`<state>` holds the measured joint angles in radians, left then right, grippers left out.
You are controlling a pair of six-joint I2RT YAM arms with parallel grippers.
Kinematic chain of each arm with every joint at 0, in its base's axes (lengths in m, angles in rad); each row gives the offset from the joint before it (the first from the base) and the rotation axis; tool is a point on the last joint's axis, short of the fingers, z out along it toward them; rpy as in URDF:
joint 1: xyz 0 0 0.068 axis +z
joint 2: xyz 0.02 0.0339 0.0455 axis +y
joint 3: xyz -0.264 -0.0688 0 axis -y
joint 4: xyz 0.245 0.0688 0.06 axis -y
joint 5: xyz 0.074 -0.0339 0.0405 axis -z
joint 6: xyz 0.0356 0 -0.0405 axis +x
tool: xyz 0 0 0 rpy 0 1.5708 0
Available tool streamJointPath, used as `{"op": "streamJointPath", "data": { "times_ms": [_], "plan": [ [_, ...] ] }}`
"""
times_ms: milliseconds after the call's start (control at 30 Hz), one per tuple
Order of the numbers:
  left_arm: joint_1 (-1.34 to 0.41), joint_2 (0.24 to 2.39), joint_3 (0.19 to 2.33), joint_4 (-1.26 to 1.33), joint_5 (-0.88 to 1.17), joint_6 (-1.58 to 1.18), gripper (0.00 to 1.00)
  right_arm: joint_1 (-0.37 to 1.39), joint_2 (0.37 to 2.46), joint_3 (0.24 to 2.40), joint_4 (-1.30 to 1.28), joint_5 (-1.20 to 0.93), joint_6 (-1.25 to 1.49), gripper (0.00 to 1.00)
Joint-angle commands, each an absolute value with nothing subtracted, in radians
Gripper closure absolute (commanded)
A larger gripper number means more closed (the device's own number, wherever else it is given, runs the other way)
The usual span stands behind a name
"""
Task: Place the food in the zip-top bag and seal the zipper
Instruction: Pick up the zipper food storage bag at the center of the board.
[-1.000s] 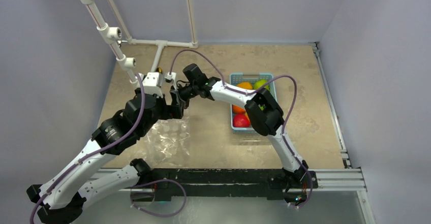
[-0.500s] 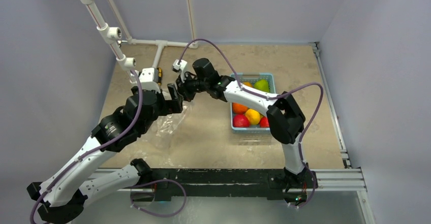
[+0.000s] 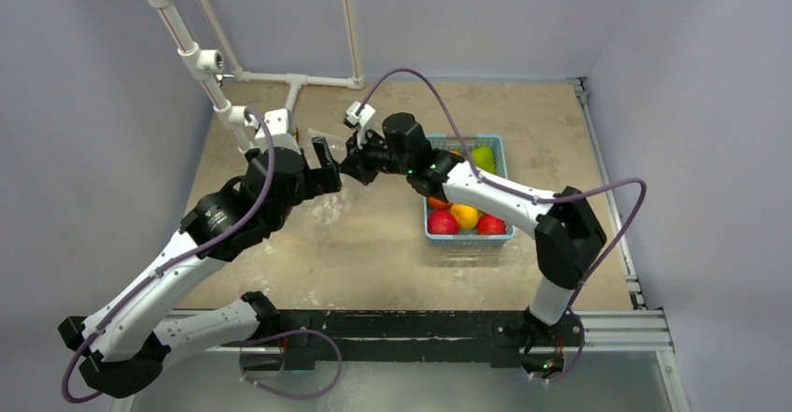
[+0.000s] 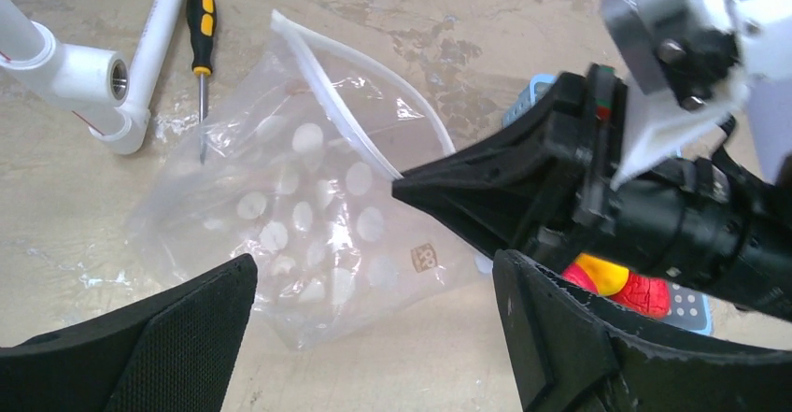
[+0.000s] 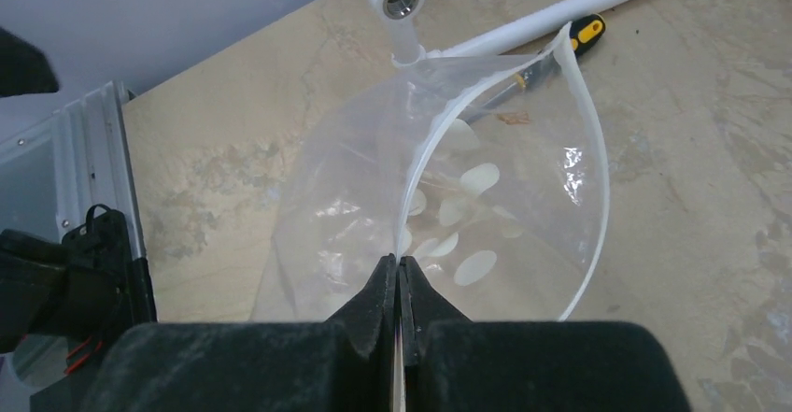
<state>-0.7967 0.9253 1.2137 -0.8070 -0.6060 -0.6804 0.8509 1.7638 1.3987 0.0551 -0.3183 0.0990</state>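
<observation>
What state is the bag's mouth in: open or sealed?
Open. The right wrist view shows the two zipper strips bowed apart with a wide gap between them, and the right gripper pinching one strip.

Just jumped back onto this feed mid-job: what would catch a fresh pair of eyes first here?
The right gripper is shut on the zipper and holds the mouth of the zip-top bag bowed wide open, left of centre on the table near the white pipes. The left gripper hangs open over the bag, holding nothing. To the right, the bright food sits in the light-blue basket.
</observation>
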Motion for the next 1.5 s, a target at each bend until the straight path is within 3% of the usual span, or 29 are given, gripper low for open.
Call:
{"op": "streamJointPath", "data": {
  "times_ms": [0, 333, 667, 1067, 1467],
  "plan": [
    [-0.778, 0.956, 1.263, -0.814, -0.627, -0.72, 0.05, 0.857, 1.652, 1.308, 0.157, -0.24, 0.121, 1.0],
    [-0.532, 1.028, 1.195, -0.684, -0.311, -0.684, 0.09, 0.857, 1.499, 1.142, 0.199, -0.199, 0.113, 1.0],
    [-0.508, 1.15, 1.232, -0.626, -0.211, -0.695, 0.09, 0.864, 1.394, 1.009, 0.259, -0.163, 0.094, 1.0],
    [-0.502, 1.275, 1.336, -0.667, -0.086, -0.675, 0.11, 0.939, 1.359, 0.993, 0.273, -0.041, 0.077, 1.0],
    [-0.502, 1.305, 1.399, -0.786, -0.086, -0.591, 0.21, 1.025, 1.381, 1.069, 0.245, 0.112, 0.057, 1.0]
  ]
}}
